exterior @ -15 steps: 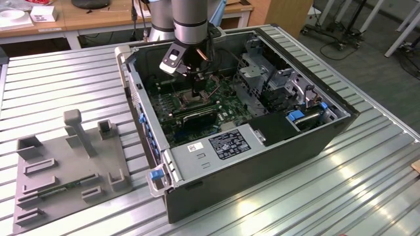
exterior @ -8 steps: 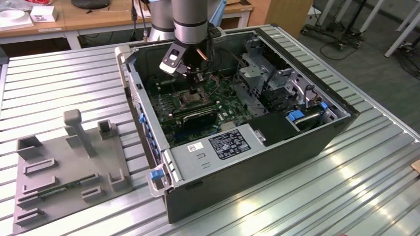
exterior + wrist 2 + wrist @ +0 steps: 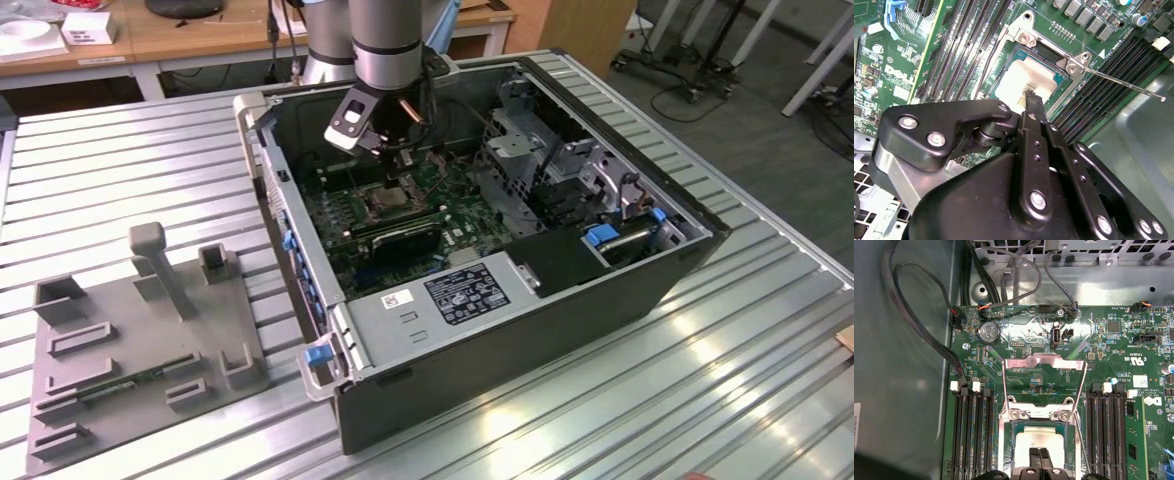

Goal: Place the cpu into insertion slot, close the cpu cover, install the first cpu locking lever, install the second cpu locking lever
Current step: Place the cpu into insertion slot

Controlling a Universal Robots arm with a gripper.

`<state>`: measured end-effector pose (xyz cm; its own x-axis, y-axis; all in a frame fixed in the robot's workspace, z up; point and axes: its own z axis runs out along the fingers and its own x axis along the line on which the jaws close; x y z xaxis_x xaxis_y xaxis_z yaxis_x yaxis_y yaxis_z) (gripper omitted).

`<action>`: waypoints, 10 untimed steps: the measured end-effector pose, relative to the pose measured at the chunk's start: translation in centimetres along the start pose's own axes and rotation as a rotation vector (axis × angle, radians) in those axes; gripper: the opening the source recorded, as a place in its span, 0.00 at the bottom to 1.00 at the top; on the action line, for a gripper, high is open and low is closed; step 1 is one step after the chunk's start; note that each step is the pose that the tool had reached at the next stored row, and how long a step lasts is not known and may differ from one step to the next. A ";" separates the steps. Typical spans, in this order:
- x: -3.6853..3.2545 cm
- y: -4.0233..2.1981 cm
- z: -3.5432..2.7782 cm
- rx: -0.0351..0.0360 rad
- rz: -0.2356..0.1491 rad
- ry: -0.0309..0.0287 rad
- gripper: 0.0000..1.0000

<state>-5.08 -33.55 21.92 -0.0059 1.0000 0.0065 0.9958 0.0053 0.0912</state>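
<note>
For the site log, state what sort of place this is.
Probably a robotics lab or workshop: an open black desktop computer case lies on a ribbed silver metal table, a grey robot arm reaches into it, and wooden desks stand behind.

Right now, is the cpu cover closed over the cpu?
No: in the first wrist view the cpu cover is swung open, leaving the cpu bare.

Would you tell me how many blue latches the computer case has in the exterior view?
About 4: one blue latch on the near corner of the computer case, another on its left rim, and two inside it toward the exterior view's right. Others may be hidden.
</note>
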 end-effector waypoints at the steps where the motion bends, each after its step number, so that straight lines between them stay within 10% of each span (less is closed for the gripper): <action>1: 0.00 0.00 0.00 0.0000 0.000 0.0000 0.11; 4: 0.00 0.01 0.01 0.0053 0.000 0.0004 0.11; 7: 0.00 0.01 0.01 0.0288 0.000 0.0000 0.11; 10: 0.00 0.01 0.01 0.0291 0.000 0.0000 0.11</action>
<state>-5.07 -33.55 21.91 -0.0057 1.0000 0.0066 0.9981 0.0053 0.0621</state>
